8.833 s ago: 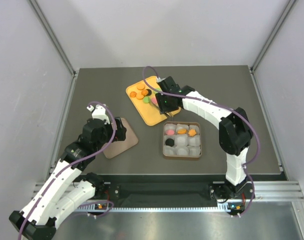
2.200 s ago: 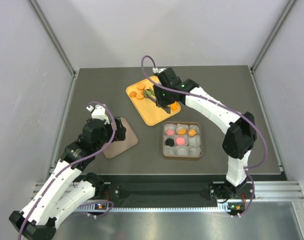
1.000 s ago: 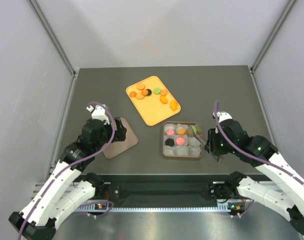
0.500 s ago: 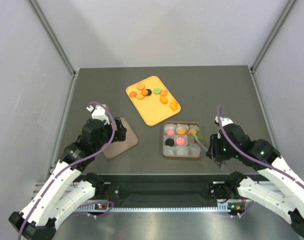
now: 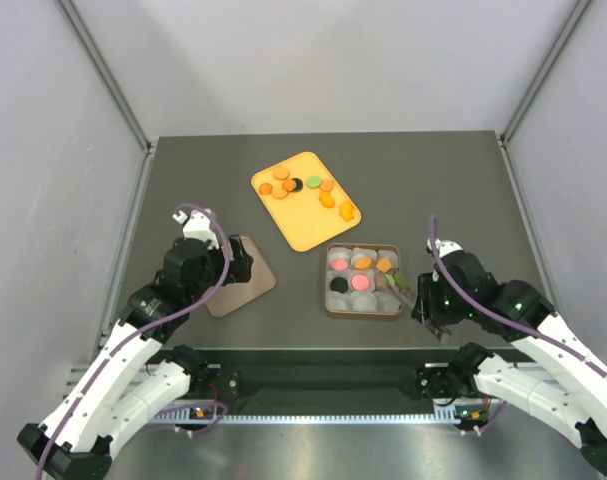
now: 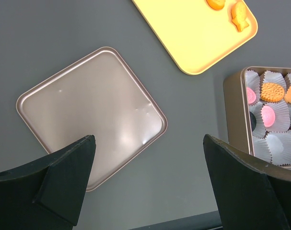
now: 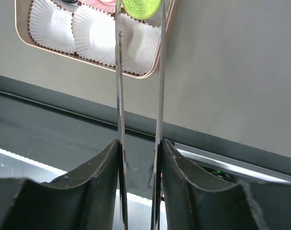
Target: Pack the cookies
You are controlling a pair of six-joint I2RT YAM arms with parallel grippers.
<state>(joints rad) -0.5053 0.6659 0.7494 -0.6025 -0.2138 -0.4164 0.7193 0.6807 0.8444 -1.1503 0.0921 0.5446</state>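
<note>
While right gripper (image 7: 139,153) is clamping tweezers (image 7: 118,86) pinching green cookie (image 7: 141,7) over tin's (image 7: 170,24) corner rim, table (image 7: 231,72) is stretching rightward; left gripper (image 6: 149,143) is hanging spread above lid (image 6: 87,115).

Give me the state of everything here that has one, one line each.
tin, open, partly filled.
lid, off, lying flat apart from the tin.
tray, loose cookies on it.
green cookie, gripped in the tongs above the tin.
tongs, squeezed shut on the green cookie.
left gripper, open, empty.
right gripper, shut on the tongs.
</note>
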